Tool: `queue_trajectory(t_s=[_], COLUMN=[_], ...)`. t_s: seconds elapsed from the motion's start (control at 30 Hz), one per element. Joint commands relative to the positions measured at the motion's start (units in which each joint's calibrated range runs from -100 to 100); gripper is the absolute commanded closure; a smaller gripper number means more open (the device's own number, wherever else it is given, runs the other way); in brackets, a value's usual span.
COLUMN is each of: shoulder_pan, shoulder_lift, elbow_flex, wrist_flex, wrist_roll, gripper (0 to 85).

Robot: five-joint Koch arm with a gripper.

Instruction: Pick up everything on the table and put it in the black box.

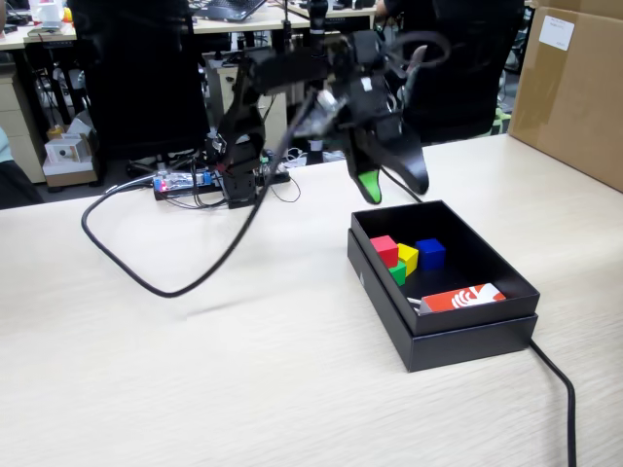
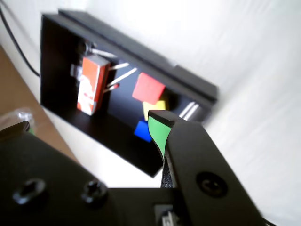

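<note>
Pincer (image 1: pixel 394 188) open, empty, above black box (image 1: pixel 467 336) far rim | cubes clustered inside, apparently rim-clear | table (image 1: pixel 243 370) roomy

An office: desks (image 1: pixel 243 19), dark chairs (image 1: pixel 141 73), a laptop (image 1: pixel 232 10) behind.

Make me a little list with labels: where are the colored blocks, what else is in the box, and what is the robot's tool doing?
blocks: red cube, yellow cube, green cube and blue cube, bunched together
where: inside the black box
also in box: red-and-white card, near corner in the fixed view
table: no cubes left on it
tool: open, empty, above the box's far edge
</note>
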Motion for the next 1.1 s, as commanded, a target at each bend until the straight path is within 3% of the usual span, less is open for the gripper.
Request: queue_trajectory(t_s=[0.0, 0.27, 0.5, 0.9, 1.07], shoulder_pan=[-2.44, -10.21, -11.58, -12.65, -13.38], shoulder_lift=[-18.06, -54.89, -79.56, -86.21, -86.21], elbow_flex=[-3.48, -37.57, -74.20, -109.19, -121.70], wrist_flex=[0.46, 13.50, 27.07, 54.37, 67.50], wrist_roll=[-1.12, -3.42, -4.20, -4.30, -6.15], gripper=[36.6, 37.8, 33.8, 32.7, 32.7])
